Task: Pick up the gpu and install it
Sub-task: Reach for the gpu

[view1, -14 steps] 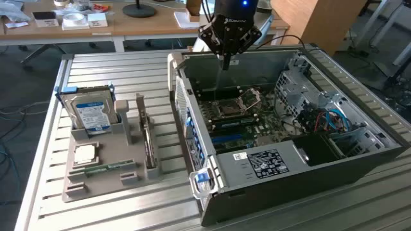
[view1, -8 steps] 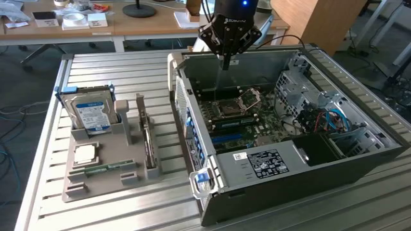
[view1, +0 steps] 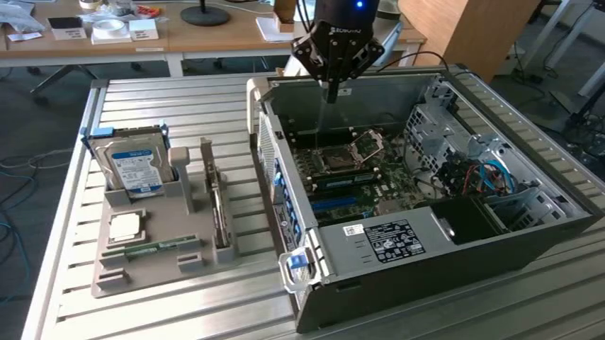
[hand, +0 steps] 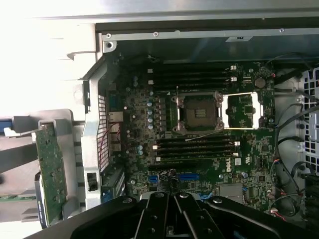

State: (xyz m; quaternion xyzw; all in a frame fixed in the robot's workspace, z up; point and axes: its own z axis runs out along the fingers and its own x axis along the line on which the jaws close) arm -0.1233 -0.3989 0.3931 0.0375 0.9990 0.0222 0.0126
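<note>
Gpu (hand: 50, 172), thin flat green board, seemingly upright, grey tray (view1: 142, 273)

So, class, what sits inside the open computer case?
A green circuit board with an open processor socket, plus coloured cables. A silver-grey labelled box covers whatever lies beneath it.

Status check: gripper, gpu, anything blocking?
Empty gripper shut above the open computer case. In the tray beside it, gpu upright, untouched. A case wall stands between them.
</note>
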